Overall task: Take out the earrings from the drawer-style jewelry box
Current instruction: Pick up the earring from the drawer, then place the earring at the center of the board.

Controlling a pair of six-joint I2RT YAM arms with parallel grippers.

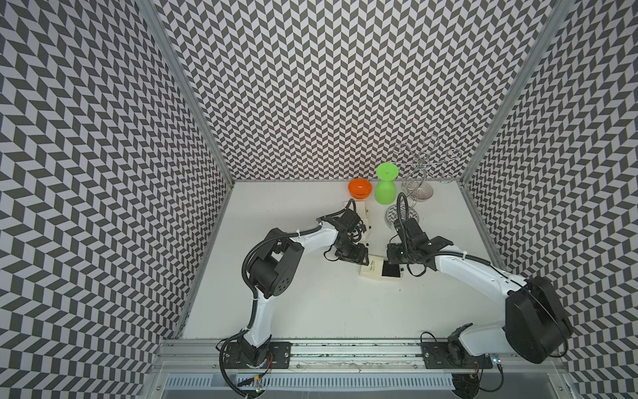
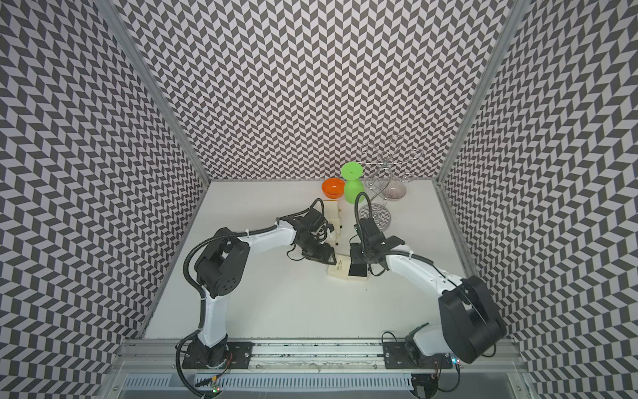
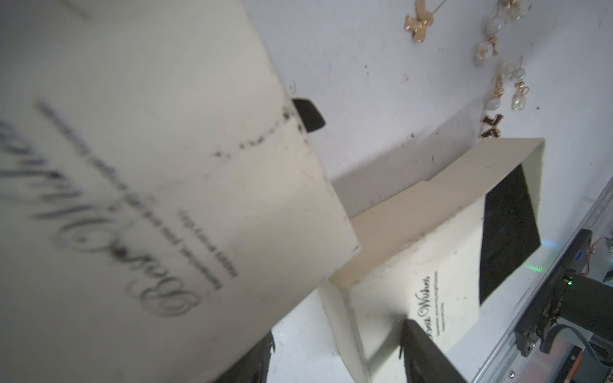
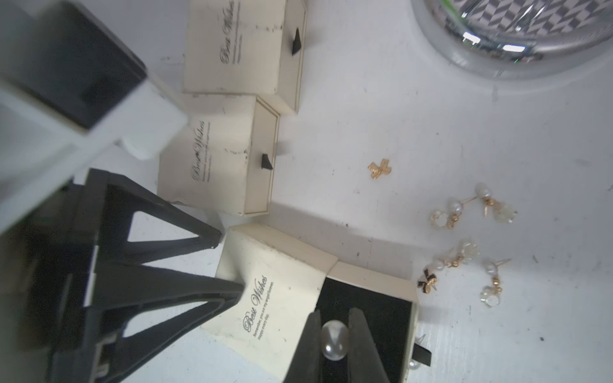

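Observation:
The drawer-style jewelry box (image 1: 371, 271) (image 2: 340, 271) lies mid-table, a cream sleeve with its black-lined drawer (image 4: 381, 308) pulled out. My right gripper (image 4: 335, 315) is over the drawer, shut on a pearl earring (image 4: 334, 341). My left gripper (image 4: 229, 265) (image 3: 338, 328) is part open at the sleeve's end corner (image 3: 381, 298), one finger lying on its top face. Several earrings lie loose on the table beyond the drawer: a gold bow (image 4: 380, 168) (image 3: 418, 21), pearl drops (image 4: 464, 209) (image 3: 507, 83) and a black bow (image 4: 427, 282) (image 3: 492, 126).
Two closed cream boxes (image 4: 245, 49) (image 4: 219, 156) sit just behind the left gripper. Further back stand an orange bowl (image 1: 360, 188), a green vase (image 1: 385, 188), a silver wire stand (image 1: 419, 172) and a mirrored dish (image 4: 517, 39). Patterned walls enclose three sides.

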